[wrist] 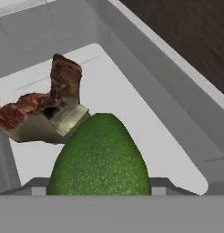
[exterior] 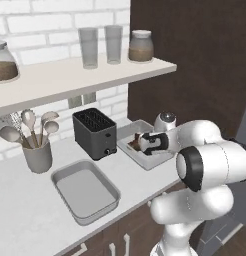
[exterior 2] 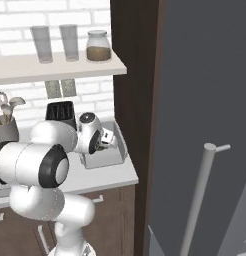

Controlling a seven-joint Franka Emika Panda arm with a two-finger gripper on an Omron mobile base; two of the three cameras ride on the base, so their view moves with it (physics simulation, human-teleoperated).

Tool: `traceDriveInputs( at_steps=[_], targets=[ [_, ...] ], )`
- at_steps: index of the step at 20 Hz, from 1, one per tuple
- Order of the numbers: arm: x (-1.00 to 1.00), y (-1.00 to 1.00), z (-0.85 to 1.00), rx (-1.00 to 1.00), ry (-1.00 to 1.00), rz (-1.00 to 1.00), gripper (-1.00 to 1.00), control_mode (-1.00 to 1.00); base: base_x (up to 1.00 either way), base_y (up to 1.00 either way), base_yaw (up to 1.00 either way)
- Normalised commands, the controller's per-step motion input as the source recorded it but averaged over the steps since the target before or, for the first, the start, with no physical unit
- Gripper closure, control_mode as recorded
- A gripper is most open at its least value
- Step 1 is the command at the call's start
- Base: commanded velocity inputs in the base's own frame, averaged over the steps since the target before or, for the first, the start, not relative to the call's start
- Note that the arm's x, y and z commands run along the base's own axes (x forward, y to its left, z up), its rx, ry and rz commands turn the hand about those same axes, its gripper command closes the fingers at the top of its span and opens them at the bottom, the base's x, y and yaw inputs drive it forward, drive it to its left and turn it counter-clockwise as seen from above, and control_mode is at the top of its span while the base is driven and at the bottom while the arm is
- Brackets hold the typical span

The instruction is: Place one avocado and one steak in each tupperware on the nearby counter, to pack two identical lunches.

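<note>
Avocado [wrist: 101,157] sits between the gripper [wrist: 99,191] fingers, clasped, low inside the right tupperware [exterior: 126,144] on the counter [exterior: 25,210]; steak [wrist: 43,109] lies just beside it.

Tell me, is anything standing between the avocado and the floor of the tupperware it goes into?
Nothing visible does. In the hand view the avocado sits at the gripper, over the bare white floor of the tupperware. The steak lies to one side, already inside.
</note>
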Motion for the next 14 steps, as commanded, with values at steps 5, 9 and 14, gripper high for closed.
traceDriveInputs(
  at_steps=[5, 9, 14],
  targets=[
    [0.58, 0.00, -0.29, 0.00, 0.07, -0.01, 1.00, -1.00, 0.00, 0.00, 0.00],
    [0.52, 0.00, -0.43, 0.00, 0.09, -0.03, -1.00, -1.00, 0.00, 0.00, 0.00],
    [-0.03, 0.07, -0.05, 0.00, 0.03, -0.02, -1.00, -1.00, 0.00, 0.00, 0.00]
  ],
)
